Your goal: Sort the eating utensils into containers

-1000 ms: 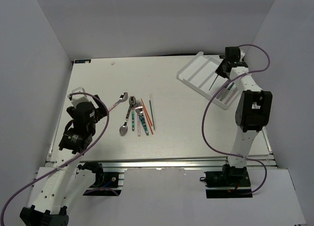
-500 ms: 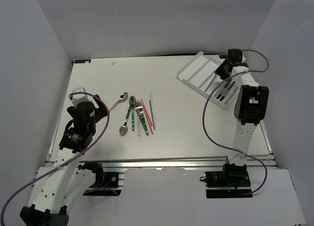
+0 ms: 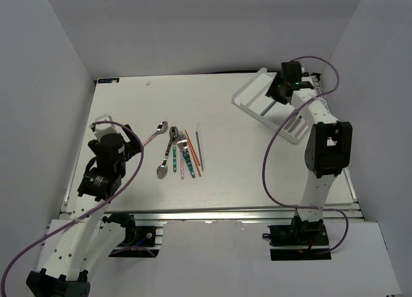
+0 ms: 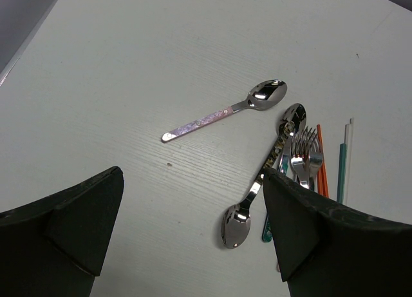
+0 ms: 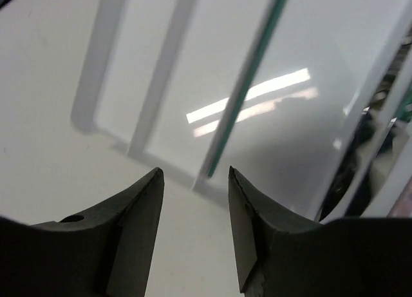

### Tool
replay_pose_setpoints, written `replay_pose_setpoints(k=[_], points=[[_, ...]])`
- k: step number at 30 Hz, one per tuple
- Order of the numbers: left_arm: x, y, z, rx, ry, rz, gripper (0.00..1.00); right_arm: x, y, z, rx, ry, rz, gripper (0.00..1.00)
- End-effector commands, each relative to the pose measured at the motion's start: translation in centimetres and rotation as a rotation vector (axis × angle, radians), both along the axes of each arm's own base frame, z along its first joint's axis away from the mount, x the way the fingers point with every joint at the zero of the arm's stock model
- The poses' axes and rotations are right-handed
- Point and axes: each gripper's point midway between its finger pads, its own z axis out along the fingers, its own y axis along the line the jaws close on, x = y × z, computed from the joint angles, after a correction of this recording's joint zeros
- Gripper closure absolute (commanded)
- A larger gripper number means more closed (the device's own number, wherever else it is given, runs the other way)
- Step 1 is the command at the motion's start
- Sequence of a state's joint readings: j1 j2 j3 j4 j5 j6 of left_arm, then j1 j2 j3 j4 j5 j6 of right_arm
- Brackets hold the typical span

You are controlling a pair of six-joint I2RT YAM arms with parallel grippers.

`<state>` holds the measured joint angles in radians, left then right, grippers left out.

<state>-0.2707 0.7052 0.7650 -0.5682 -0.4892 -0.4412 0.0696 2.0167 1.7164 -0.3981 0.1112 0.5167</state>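
The eating utensils (image 3: 181, 152) lie in a loose bunch at the table's middle: spoons, forks and thin orange and teal chopsticks. A pink-handled spoon (image 3: 154, 133) lies apart on their left. My left gripper (image 3: 105, 125) hangs open left of them; its wrist view shows that pink spoon (image 4: 225, 110), a second spoon (image 4: 257, 187), forks (image 4: 306, 149) and the left gripper (image 4: 193, 181) empty. The white tray (image 3: 252, 94) with compartments sits back right. My right gripper (image 3: 278, 91) hovers over it, open and empty (image 5: 195, 174). A green chopstick (image 5: 248, 78) lies loose in a compartment (image 5: 302, 136).
A few more utensils (image 3: 296, 124) rest in the tray's compartments nearest the table's right edge. White walls close in the table on the left, back and right. Purple cables loop from both arms.
My right gripper opened and let the green chopstick drop into the tray, then shifted left and back over the tray. The left arm has not moved.
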Motion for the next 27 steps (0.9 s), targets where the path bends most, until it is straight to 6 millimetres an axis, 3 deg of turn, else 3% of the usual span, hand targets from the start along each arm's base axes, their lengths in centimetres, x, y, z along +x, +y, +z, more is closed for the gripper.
replay_pose_setpoints(k=[1,2,3,4,5,8,12,13,14,17,18,20,27], points=[[0.0,0.1,0.1,0.010,-0.004,0.001,0.02,-4.6,8.1,1.2,-0.158,-0.005,0.227,0.50],[0.0,0.1,0.0,0.010,-0.001,0.001,0.02,-5.5,9.3,1.6,-0.186,-0.018,0.254,0.52],[0.0,0.1,0.0,0.010,-0.001,0.001,0.02,-6.9,12.2,1.4,-0.210,-0.026,0.312,0.54],[0.0,0.1,-0.1,0.012,0.004,0.001,0.02,-8.1,13.4,0.5,-0.222,-0.009,0.343,0.56],[0.1,0.1,-0.1,0.012,0.006,0.001,0.02,-9.5,16.2,0.5,-0.218,-0.015,0.402,0.62],[0.1,0.1,-0.2,0.014,0.010,0.004,0.02,-11.9,20.7,-0.7,-0.207,-0.003,0.489,0.66],[0.0,0.2,0.0,0.014,0.002,0.009,0.02,-13.8,25.2,-2.6,-0.212,0.015,0.550,0.68],[0.0,0.3,-0.1,0.015,0.004,0.010,0.02,-14.2,25.8,-4.1,-0.231,0.045,0.565,0.69],[0.0,0.2,-0.1,0.014,0.004,0.009,0.02,-14.4,27.0,-4.0,-0.240,0.038,0.573,0.69],[0.0,0.2,-0.1,0.013,0.004,0.007,0.02,-15.1,29.0,-6.4,-0.254,0.077,0.613,0.69],[0.0,0.2,-0.1,0.012,0.003,0.006,0.02,-14.8,29.7,-6.3,-0.247,0.067,0.617,0.69],[0.0,0.1,-0.1,0.012,0.003,0.004,0.02,-15.0,30.0,-8.8,-0.274,0.125,0.626,0.69],[-0.1,0.1,0.2,0.007,-0.010,0.000,0.02,-14.8,31.4,-9.4,-0.273,0.125,0.634,0.69]])
